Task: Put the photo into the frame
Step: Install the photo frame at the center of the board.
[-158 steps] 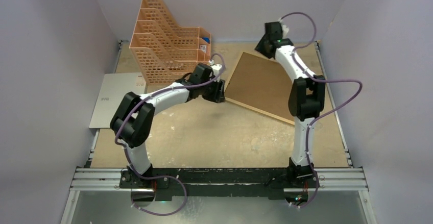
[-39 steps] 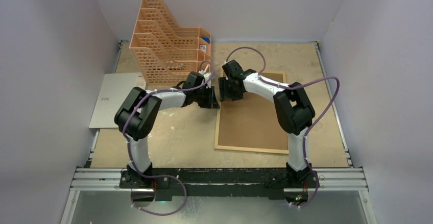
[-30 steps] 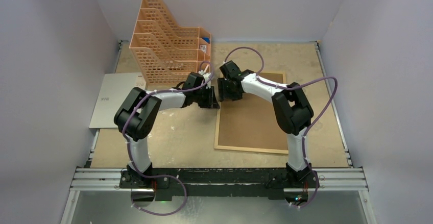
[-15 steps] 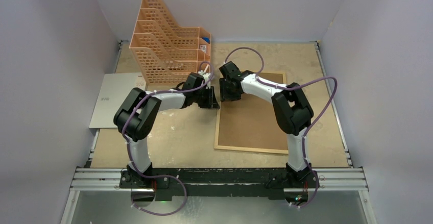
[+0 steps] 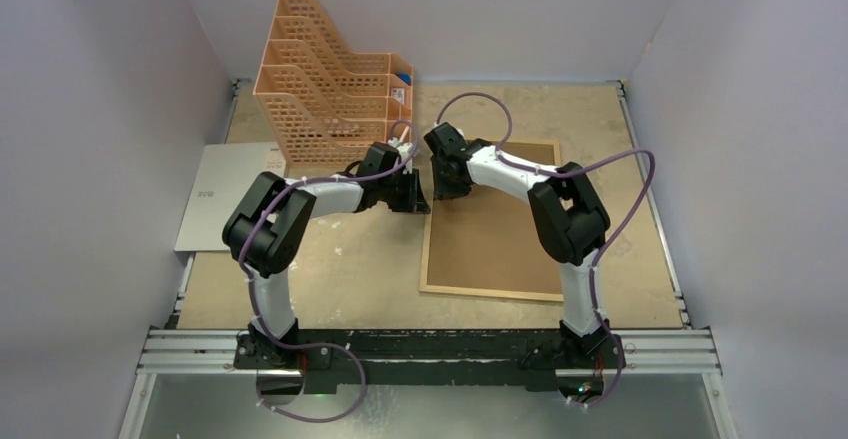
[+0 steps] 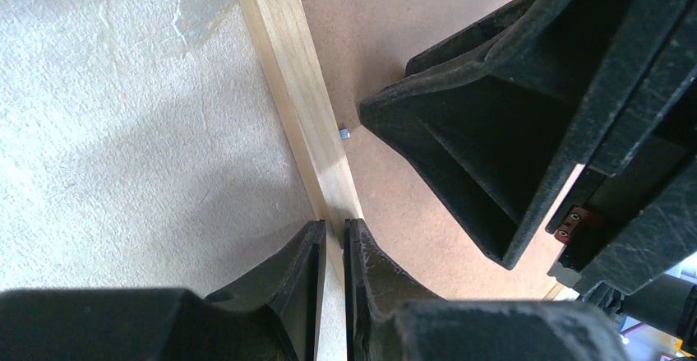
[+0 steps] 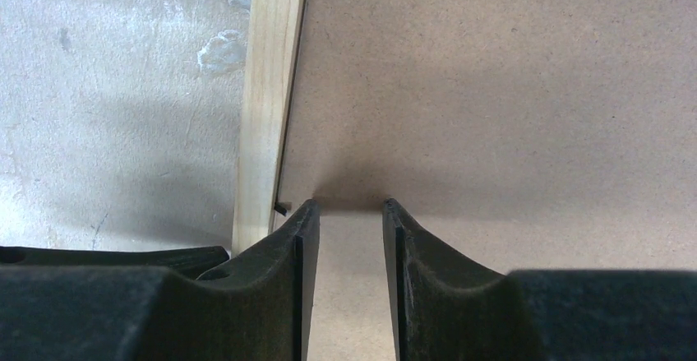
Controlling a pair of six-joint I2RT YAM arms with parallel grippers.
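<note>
The left gripper (image 6: pixel 333 242) pinches the thin light-wood picture frame (image 6: pixel 283 73), seemingly steadying it, while the right gripper (image 7: pixel 349 213), jaws apart, hangs over the brown fibreboard backing panel (image 7: pixel 493 90), likely to remove it.

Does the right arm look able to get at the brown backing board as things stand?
Probably yes. The right gripper is low over the backing board near its left edge, jaws apart, with nothing between. The left gripper pinches only the frame rail beside it.
</note>
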